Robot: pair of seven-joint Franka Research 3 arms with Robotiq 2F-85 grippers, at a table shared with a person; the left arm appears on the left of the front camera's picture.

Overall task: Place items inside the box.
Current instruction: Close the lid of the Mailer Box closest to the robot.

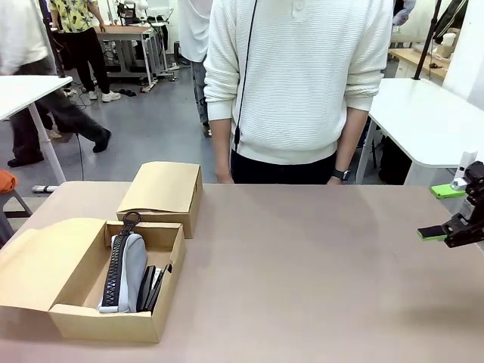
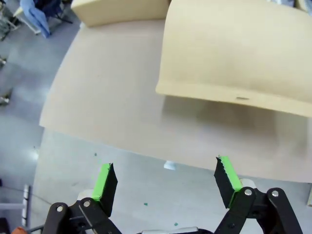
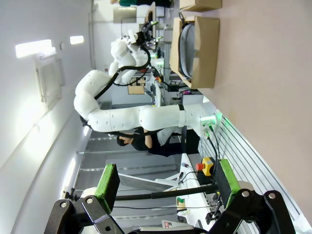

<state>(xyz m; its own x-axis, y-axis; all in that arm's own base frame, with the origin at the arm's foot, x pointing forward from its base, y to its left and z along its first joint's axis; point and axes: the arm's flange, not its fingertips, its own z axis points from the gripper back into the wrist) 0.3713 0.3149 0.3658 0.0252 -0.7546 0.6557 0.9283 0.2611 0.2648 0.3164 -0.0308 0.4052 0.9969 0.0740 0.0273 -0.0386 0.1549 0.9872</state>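
Observation:
An open cardboard box (image 1: 106, 321) sits at the table's near left, its lid flap (image 1: 45, 261) folded out to the left. Inside lie a light grey pencil case (image 1: 130, 272) with a dark zipper band and slim black items (image 1: 151, 287) beside it. My right gripper (image 1: 442, 212) hovers open and empty at the far right edge of the table. In the right wrist view, the right gripper (image 3: 165, 183) points across at the box (image 3: 202, 48) with the pencil case (image 3: 187, 39) in it. My left gripper (image 2: 165, 178) is open and empty, above the table's edge near the flap (image 2: 234, 48).
A closed cardboard box (image 1: 162, 193) stands just behind the open one. A person in a white sweater (image 1: 295, 83) stands at the far side, arms down. The left arm (image 3: 146, 117) stretches across the right wrist view. Bare brown table (image 1: 302, 280) spans the middle and right.

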